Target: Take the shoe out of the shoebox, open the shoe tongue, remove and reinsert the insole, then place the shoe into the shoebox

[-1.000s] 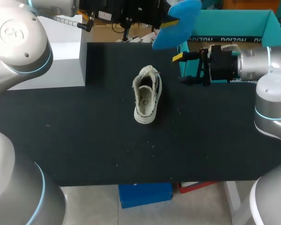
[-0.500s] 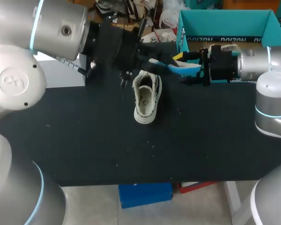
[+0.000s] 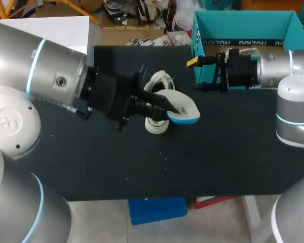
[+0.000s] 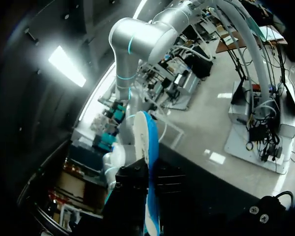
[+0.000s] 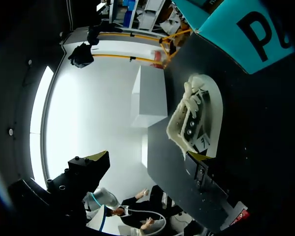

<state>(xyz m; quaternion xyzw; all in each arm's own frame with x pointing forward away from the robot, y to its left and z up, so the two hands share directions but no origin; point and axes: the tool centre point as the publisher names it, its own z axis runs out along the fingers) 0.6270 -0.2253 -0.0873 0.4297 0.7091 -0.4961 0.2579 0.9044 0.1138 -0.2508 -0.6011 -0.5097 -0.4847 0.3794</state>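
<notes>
Black tabletop (image 3: 218, 152) fills the head view, with a white shoe (image 3: 160, 81) lying near its middle, outside the teal shoebox (image 3: 233, 25) that stands open at the far right corner. From the left, the left gripper (image 3: 159, 104) sits over the shoe, hiding its middle, and is clamped on the insole (image 3: 183, 111), white on top with a blue edge, which juts out just beside the shoe. The left wrist view shows the insole (image 4: 146, 142) pinched edge-on between the dark fingers (image 4: 132, 179). By the shoebox's front, the right gripper (image 3: 195, 74) hangs with its fingers spread wide, holding nothing, the shoe (image 5: 199, 123) ahead of it.
</notes>
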